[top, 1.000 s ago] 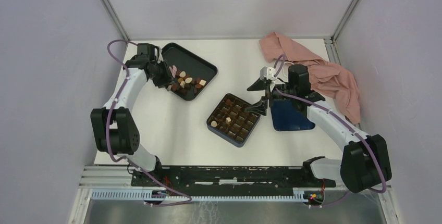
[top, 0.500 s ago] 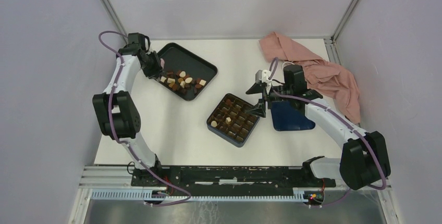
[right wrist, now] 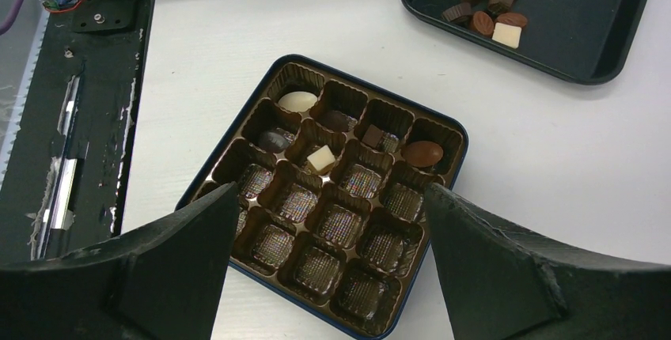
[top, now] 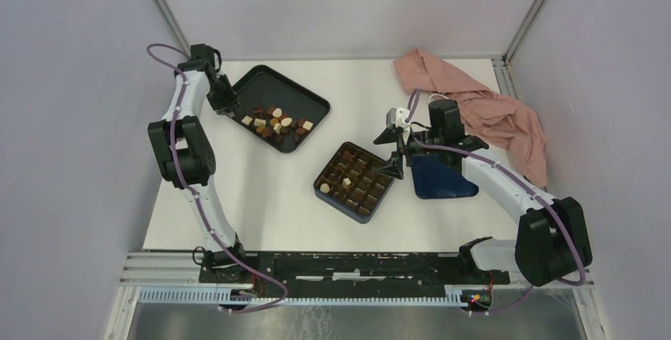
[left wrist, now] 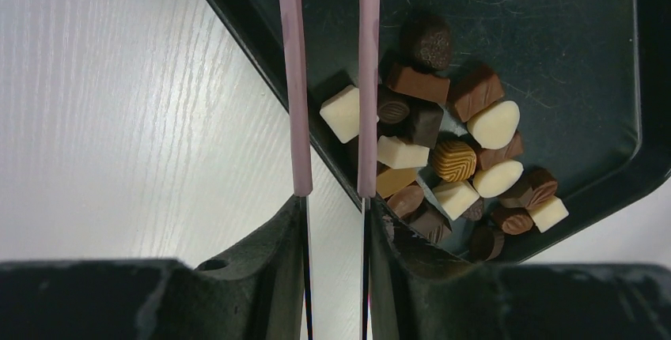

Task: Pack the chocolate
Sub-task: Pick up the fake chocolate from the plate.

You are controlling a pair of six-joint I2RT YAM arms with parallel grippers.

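Observation:
The chocolate (top: 277,126) lies as a heap of several dark, light brown and cream pieces in the black tray (top: 308,96). The heap shows close up in the left wrist view (left wrist: 455,158). My left gripper (top: 225,101) hangs over the tray's left rim (left wrist: 261,63). Its pink fingers (left wrist: 294,79) stand a narrow gap apart with nothing between them, and their tips run out of frame. The dark blue grid box (top: 355,182) holds several pieces (right wrist: 320,158); most cells are empty. My right gripper (right wrist: 331,198) is wide open and empty above the box's back right corner.
A pink cloth (top: 475,103) lies crumpled at the back right. A dark blue lid (top: 443,175) lies under the right arm beside the box. The black base rail (right wrist: 95,79) runs along the table's near edge. Walls close in the left, back and right.
My left gripper has pulled back to the left, from over the chocolate heap to the tray's left rim, and its arm has swung upright. The right gripper has barely moved.

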